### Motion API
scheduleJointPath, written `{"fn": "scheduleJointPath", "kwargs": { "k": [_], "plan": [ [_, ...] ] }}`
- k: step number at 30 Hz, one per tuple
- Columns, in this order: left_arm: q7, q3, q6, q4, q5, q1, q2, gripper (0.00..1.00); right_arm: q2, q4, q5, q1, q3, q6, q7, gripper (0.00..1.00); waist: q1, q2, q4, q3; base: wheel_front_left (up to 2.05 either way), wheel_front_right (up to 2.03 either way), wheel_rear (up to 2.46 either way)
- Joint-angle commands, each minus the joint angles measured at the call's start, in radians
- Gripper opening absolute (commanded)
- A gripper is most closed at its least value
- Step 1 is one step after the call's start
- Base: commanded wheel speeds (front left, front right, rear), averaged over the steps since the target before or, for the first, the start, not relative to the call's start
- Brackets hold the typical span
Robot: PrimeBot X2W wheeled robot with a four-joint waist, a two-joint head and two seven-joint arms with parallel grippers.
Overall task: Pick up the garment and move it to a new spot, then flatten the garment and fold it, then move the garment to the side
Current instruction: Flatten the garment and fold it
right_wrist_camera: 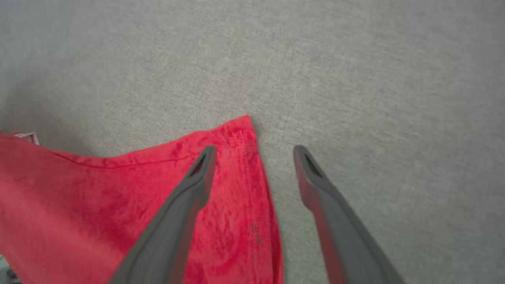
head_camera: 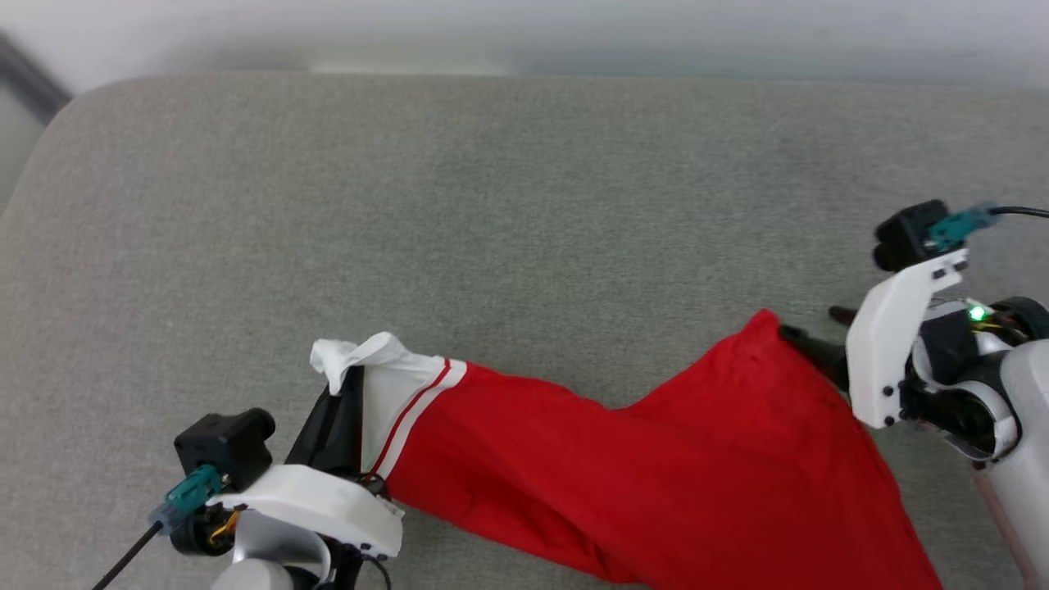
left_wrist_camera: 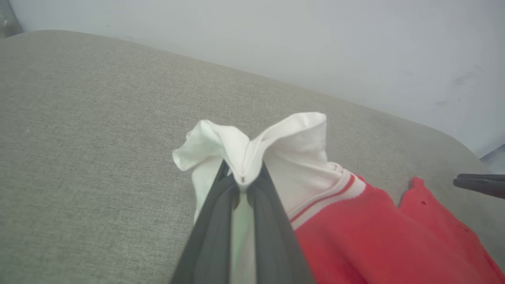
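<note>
The garment (head_camera: 656,475) is a red shirt with a white sleeve and red-white trim, stretched across the grey cushioned surface (head_camera: 492,205). My left gripper (head_camera: 348,378) is shut on the white sleeve (left_wrist_camera: 292,150) at the lower left, lifting it into a peak. My right gripper (head_camera: 811,324) stands open at the right, its fingers straddling the garment's red corner (right_wrist_camera: 236,134). In the right wrist view one finger (right_wrist_camera: 189,197) is over the red cloth and the other finger (right_wrist_camera: 327,197) is over bare cushion. The lettering is hidden.
A pale wall (left_wrist_camera: 315,39) rises behind the cushion's far edge. Bare grey cushion stretches wide above and left of the garment. The right gripper's dark fingertip (left_wrist_camera: 477,183) shows at the right edge of the left wrist view.
</note>
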Motion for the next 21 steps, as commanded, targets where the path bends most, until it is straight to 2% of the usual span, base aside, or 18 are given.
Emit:
{"fn": "scheduleJointPath", "kwargs": {
  "k": [1, 11, 12, 13, 14, 16, 21],
  "plan": [
    [-0.008, -0.005, -0.01, 0.005, 0.008, -0.029, -0.008, 0.0, -0.012, 0.011, 0.013, -0.028, 0.035, 0.0, 0.039, 1.0, -0.0001, 0.0, 0.032, 0.035, 0.0, 0.0, 0.0],
    [-0.034, -0.028, -0.048, 0.061, 0.006, -0.085, -0.043, 0.0, -0.013, 0.183, 0.107, -0.055, 0.197, -0.001, 0.126, 1.0, -0.0001, 0.0, 0.066, 0.09, 0.0, 0.0, 0.0],
    [-0.037, -0.029, -0.049, 0.065, 0.005, -0.084, -0.045, 0.0, -0.011, 0.198, 0.117, -0.053, 0.208, -0.001, 0.136, 0.87, -0.0001, 0.0, 0.064, 0.089, 0.0, 0.0, 0.0],
    [-0.039, -0.029, -0.052, 0.069, 0.002, -0.083, -0.046, 0.0, -0.011, 0.204, 0.123, -0.054, 0.219, -0.001, 0.139, 0.34, -0.0001, 0.0, 0.062, 0.088, 0.0, 0.0, 0.0],
    [-0.041, -0.029, -0.058, 0.074, -0.002, -0.082, -0.047, 0.0, -0.008, 0.213, 0.136, -0.053, 0.222, -0.001, 0.139, 0.0, -0.0001, 0.0, 0.059, 0.084, 0.0, 0.0, 0.0],
    [-0.042, -0.027, -0.059, 0.089, -0.006, -0.078, -0.047, 0.0, 0.001, 0.219, 0.152, -0.056, 0.238, 0.0, 0.145, 0.0, -0.0001, 0.0, 0.049, 0.073, 0.0, 0.0, 0.0],
    [-0.045, -0.007, -0.065, 0.12, -0.011, -0.096, -0.029, 0.0, 0.001, 0.229, 0.146, -0.114, 0.238, 0.0, 0.072, 0.0, -0.0001, 0.0, 0.016, 0.023, 0.0, 0.0, 0.0]
  ]
}}
